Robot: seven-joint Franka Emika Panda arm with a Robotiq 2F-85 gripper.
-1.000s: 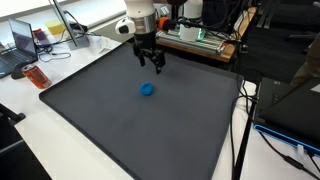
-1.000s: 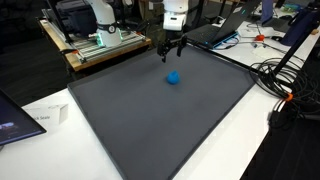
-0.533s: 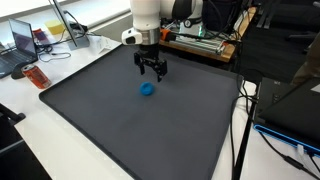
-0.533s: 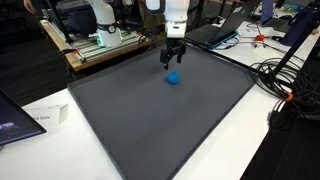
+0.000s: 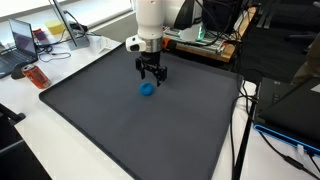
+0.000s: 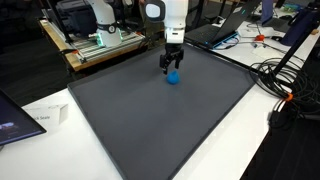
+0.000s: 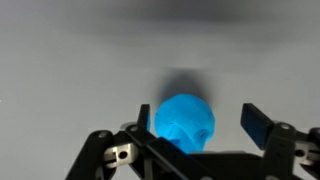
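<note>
A small bright blue rounded object (image 5: 147, 88) lies on the dark grey mat (image 5: 120, 130), in the far half of it. My gripper (image 5: 150, 80) hangs straight down right over it, fingertips close to the mat. In the wrist view the blue object (image 7: 187, 122) sits between the two black fingers (image 7: 258, 123); the left finger is close against it and a gap shows on the right. The jaws stand open above it. In an exterior view the blue object (image 6: 173, 77) shows just below the gripper (image 6: 170, 68).
A wooden bench with electronics (image 5: 205, 40) stands behind the mat. A laptop (image 5: 22, 42) and an orange item (image 5: 37, 77) lie on the white table beside it. Cables (image 6: 285, 80) trail along one side; a paper sheet (image 6: 45, 118) lies near the mat's corner.
The arm has come down toward the blue object, with the fingers now just above it.
</note>
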